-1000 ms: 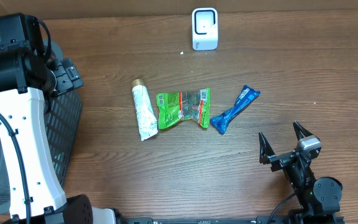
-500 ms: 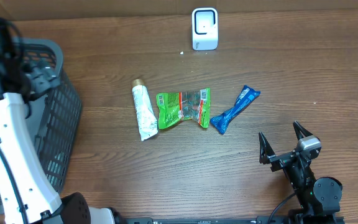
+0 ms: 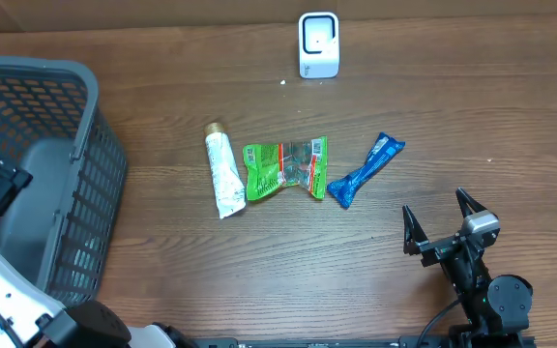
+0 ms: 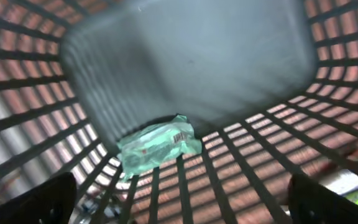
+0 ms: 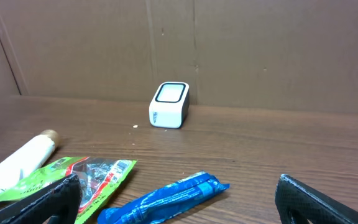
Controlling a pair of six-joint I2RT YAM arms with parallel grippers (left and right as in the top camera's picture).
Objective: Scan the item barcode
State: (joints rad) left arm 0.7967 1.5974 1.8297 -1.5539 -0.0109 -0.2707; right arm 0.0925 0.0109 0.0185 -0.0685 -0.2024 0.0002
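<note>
While left end effector [image 4: 182, 200] and right end effector [image 3: 434, 217] gape empty, the basket [image 3: 93, 184] holds one green packet [image 4: 157, 144].

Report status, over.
Left hand open above grey mesh basket. Right hand open, empty. White tube, green packet, blue wrapper lie before white box scanner. Nothing blocks it.

A grey basket [image 3: 100, 193] stands on a wooden table [image 3: 259, 275].
</note>
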